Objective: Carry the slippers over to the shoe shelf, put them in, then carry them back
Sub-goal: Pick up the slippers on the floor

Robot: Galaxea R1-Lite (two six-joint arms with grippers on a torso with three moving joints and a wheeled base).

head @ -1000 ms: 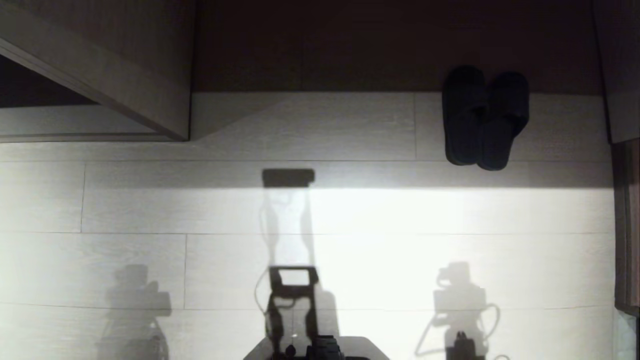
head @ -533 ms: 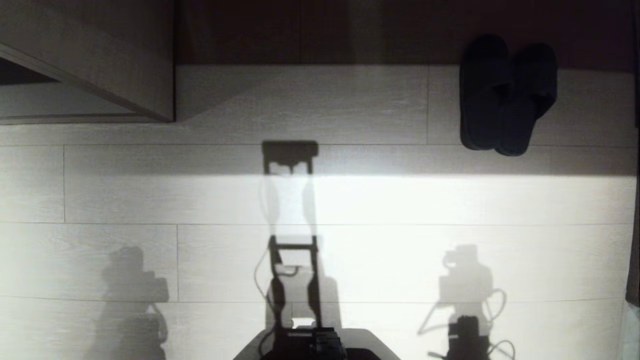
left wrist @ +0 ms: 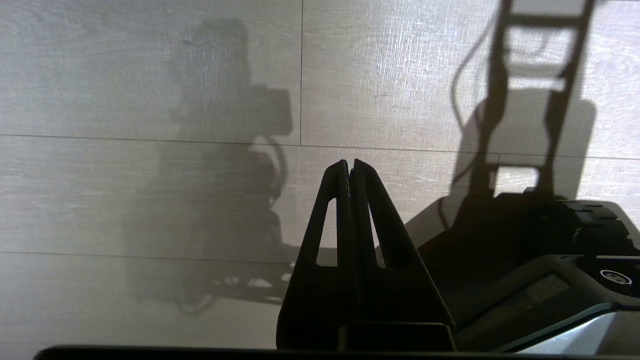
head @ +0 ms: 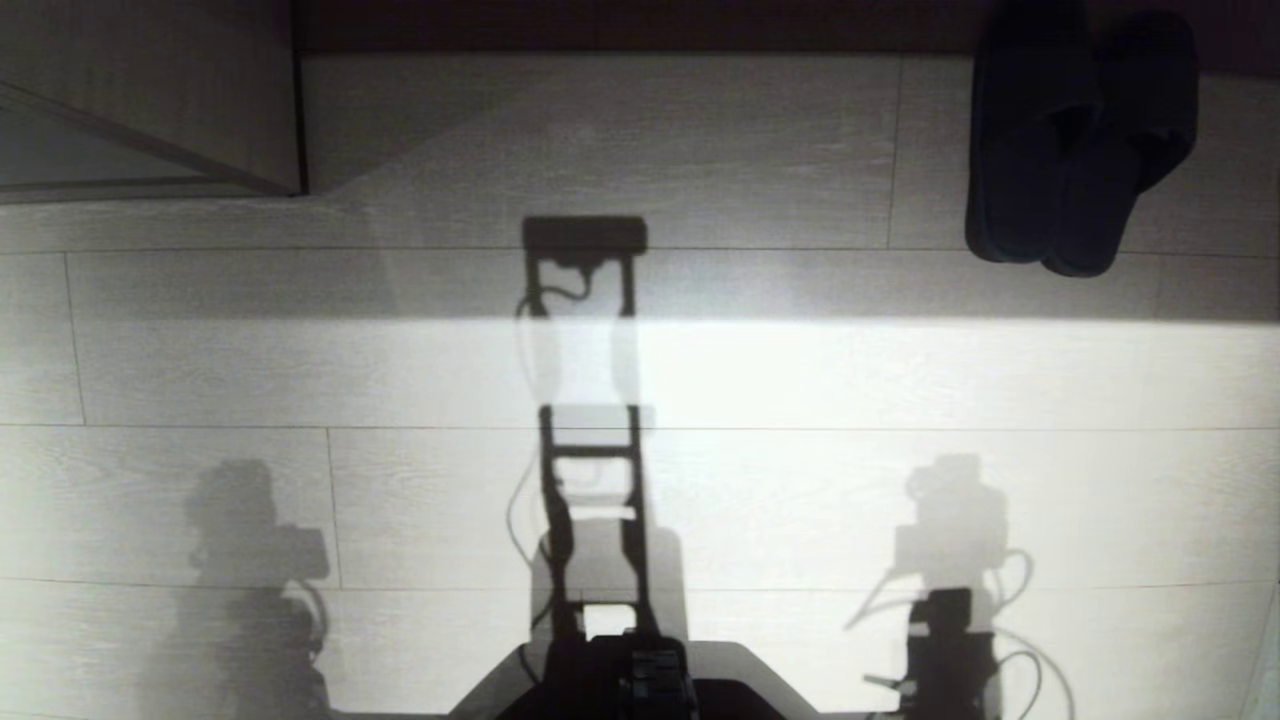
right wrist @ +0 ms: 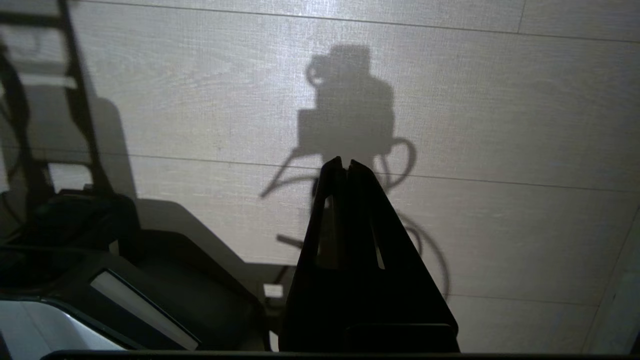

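Observation:
The slippers point(head: 1075, 150), a dark matching pair, lie side by side on the pale plank floor at the far right of the head view, heels toward me, toes partly cut off by the picture's edge. My left gripper point(left wrist: 349, 162) hangs shut and empty over bare floor, far from them. My right gripper point(right wrist: 345, 161) is shut and empty too; only the arm's shadow shows low on the right in the head view, well short of the slippers. Pale wood boards point(head: 150, 100) with a slanted edge fill the far left corner; whether they belong to the shoe shelf I cannot tell.
My own base point(head: 620, 680) juts in at the near edge of the floor point(head: 750, 370), and the arms and mast cast shadows across it. A dark strip point(head: 600, 20) runs along the far edge. A narrow upright edge point(right wrist: 615, 300) stands at the far right.
The whole head view has shifted: the camera has tilted down, so the slippers and the wood boards slid toward the picture's far edge. Neither arm has moved.

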